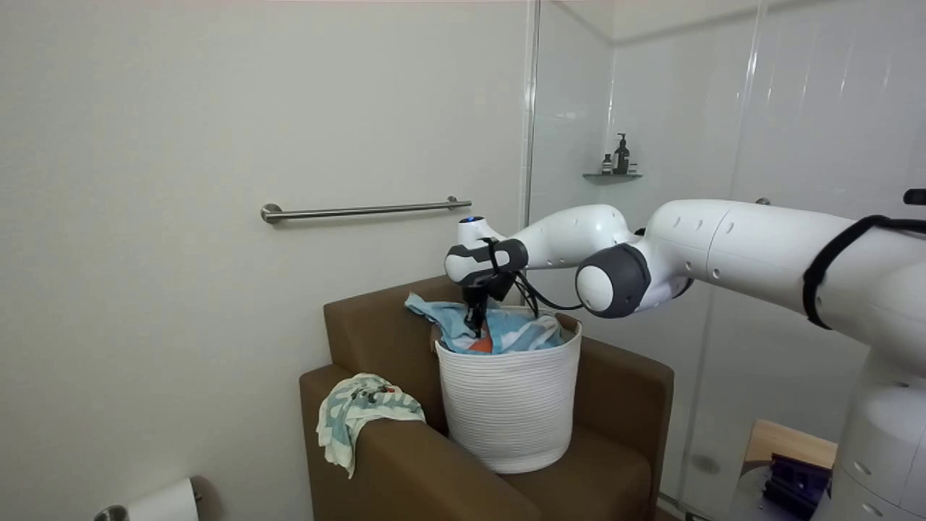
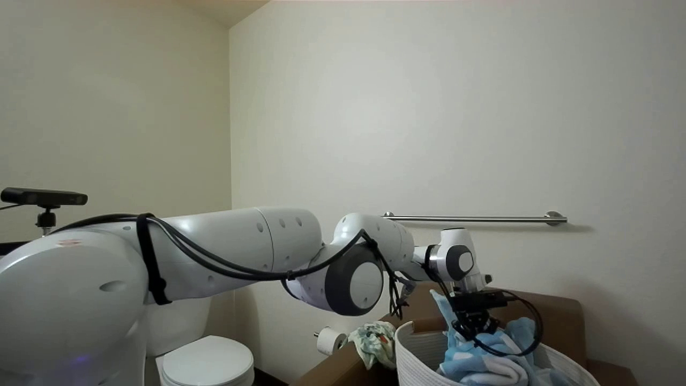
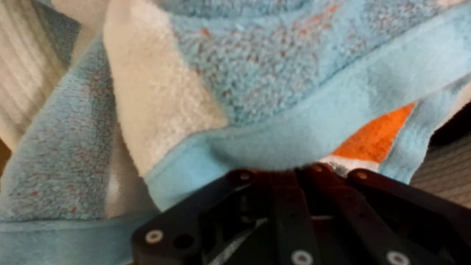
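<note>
Treat the brown armchair (image 1: 383, 347) as a stand for the white basket (image 1: 510, 405), upright on the seat (image 1: 600, 467), presumably for steadiness and an upward-facing mouth. Locate the blue towel (image 1: 527, 333) bunched in that mouth, apparently with its long axis left to right and one corner pointing left past the rim; find the patterned cloth (image 1: 369, 409) draped over the left armrest (image 1: 434, 463), probably for hold by its own weight. Note the gripper (image 1: 476, 330) pointing down into the towel's folds, with jaws together at the hem; cannot tell pinch from mere contact.
</note>
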`<state>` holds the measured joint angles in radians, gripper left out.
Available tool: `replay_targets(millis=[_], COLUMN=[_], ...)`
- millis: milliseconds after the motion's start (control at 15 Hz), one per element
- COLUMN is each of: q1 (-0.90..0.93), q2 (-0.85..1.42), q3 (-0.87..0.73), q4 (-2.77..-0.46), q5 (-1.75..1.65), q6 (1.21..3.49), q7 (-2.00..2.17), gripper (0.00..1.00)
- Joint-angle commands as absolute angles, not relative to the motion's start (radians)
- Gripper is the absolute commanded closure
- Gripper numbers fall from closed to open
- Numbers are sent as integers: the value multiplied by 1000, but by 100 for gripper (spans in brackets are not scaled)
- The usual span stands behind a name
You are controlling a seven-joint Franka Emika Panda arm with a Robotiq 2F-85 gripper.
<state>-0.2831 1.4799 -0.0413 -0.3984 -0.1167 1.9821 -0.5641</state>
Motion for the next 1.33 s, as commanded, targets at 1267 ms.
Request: replay_targets(millis=[1267], q1=[-327], q2=[1481], q3=[-19], q4=[-640], q5=[-99], q6=[2314], q7=[-507], gripper=[98])
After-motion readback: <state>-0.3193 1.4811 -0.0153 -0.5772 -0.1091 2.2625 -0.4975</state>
